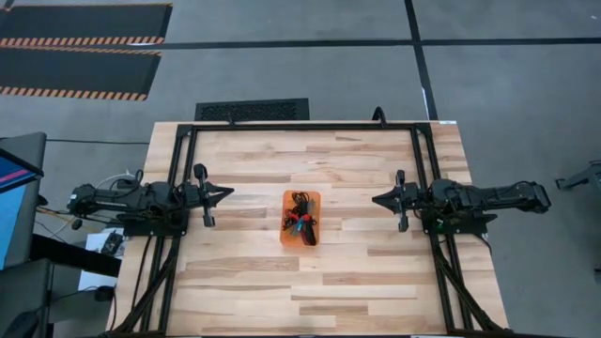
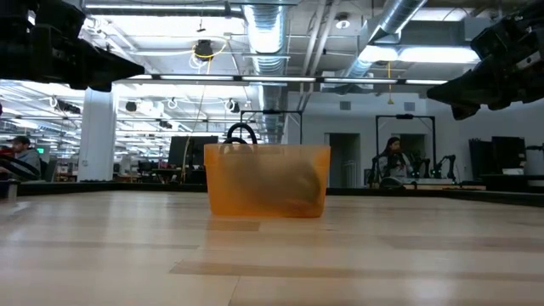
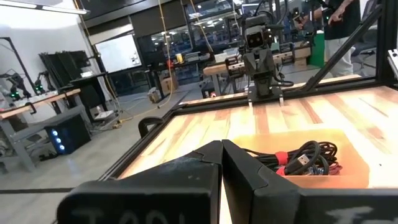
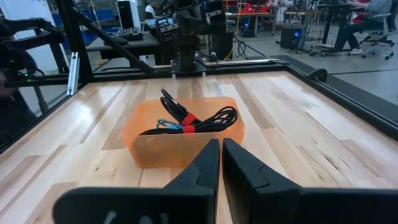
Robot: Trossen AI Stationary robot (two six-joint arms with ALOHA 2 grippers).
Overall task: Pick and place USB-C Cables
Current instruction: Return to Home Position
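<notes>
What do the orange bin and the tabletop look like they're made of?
Orange bin: probably plastic, translucent and matte; the low view shows dark shapes dimly through its wall. Tabletop: pale wood strips joined butcher-block style, with visible grain and seams; smooth, perhaps lightly sealed.

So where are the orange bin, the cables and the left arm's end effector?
orange bin (image 2: 228, 183): low view, on its front wall.
USB-C Cables (image 4: 189, 120): right wrist view, on the bundle's red tie.
left end effector (image 1: 229, 193): high view, at its fingertips.
</notes>
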